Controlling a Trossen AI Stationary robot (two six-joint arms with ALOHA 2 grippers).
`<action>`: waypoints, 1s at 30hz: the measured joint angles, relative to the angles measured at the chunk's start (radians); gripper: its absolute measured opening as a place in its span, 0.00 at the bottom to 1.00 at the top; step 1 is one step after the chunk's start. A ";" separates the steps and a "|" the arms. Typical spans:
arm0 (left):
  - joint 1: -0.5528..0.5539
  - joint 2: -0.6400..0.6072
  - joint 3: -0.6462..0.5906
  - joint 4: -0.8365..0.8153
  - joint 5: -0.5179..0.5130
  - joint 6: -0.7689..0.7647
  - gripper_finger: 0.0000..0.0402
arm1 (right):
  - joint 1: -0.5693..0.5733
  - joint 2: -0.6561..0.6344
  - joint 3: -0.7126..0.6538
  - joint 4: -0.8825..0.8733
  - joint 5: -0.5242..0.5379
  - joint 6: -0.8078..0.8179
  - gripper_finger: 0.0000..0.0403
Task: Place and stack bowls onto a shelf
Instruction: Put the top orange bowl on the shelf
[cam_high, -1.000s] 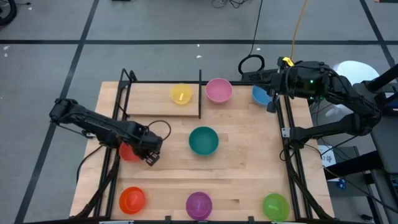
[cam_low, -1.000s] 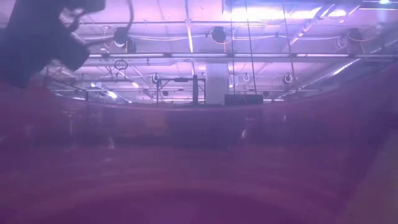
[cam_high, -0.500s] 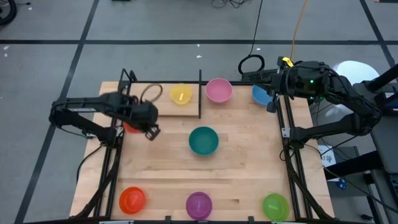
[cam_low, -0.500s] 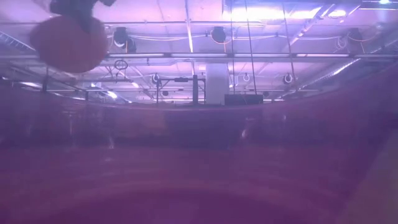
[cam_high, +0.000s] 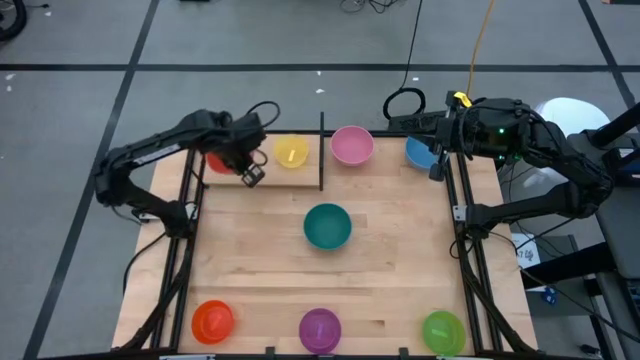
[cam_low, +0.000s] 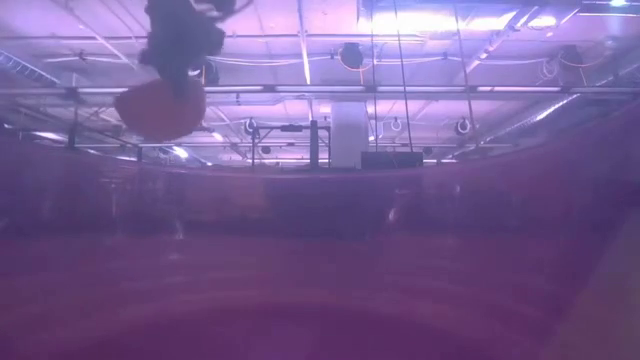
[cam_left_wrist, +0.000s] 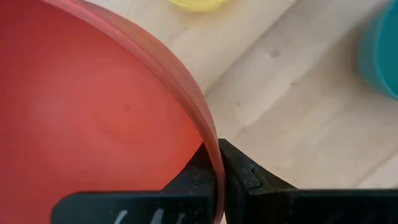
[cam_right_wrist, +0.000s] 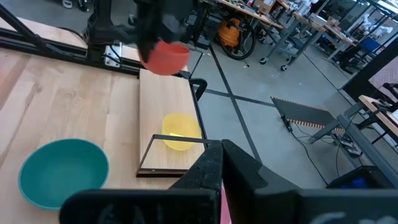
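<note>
A: What does the overhead view give you that the others don't?

B: The whole layout. The left hand (cam_high: 250, 172) hangs over the left end of the shelf (cam_high: 228, 176), at the far left of the tabletop (cam_high: 390, 270), carrying the red bowl (cam_high: 220, 161). The right hand (cam_high: 437, 168) sits at the far right corner, beside the blue bowl (cam_high: 419, 152).

A: And the wrist cameras?

B: The left wrist view shows the grip itself: two dark fingers (cam_left_wrist: 244, 176) pinched together on the red bowl's rim, one inside, one outside. The overhead view can't show that. In the right wrist view that hand's fingers are pressed together, though what lies between them is hidden. It also sees the red bowl held in the air above the shelf, clear of the plank.

A: The low view?

B: Only the red bowl and the left hand's dark body high up; the tabletop is a blur.

A: Count the bowls.

B: Eight, one of each colour. Yellow bowl (cam_high: 291, 152) on the shelf left of the divider (cam_high: 321, 150), pink bowl (cam_high: 352, 145) just right of it, blue farther right, teal bowl (cam_high: 327, 225) mid-tabletop. Along the near edge: orange bowl (cam_high: 213, 321), purple bowl (cam_high: 320, 328), green bowl (cam_high: 443, 331). Red in the air.
</note>
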 joint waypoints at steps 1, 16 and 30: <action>0.023 0.015 0.000 0.004 0.002 0.029 0.01 | 0.000 0.000 0.000 0.000 0.000 0.000 0.00; 0.207 0.219 0.000 -0.017 0.048 0.212 0.01 | 0.000 0.000 0.000 0.000 0.000 0.028 0.00; 0.249 0.239 0.000 -0.031 0.051 0.215 0.01 | 0.000 0.000 0.000 0.000 0.000 0.028 0.00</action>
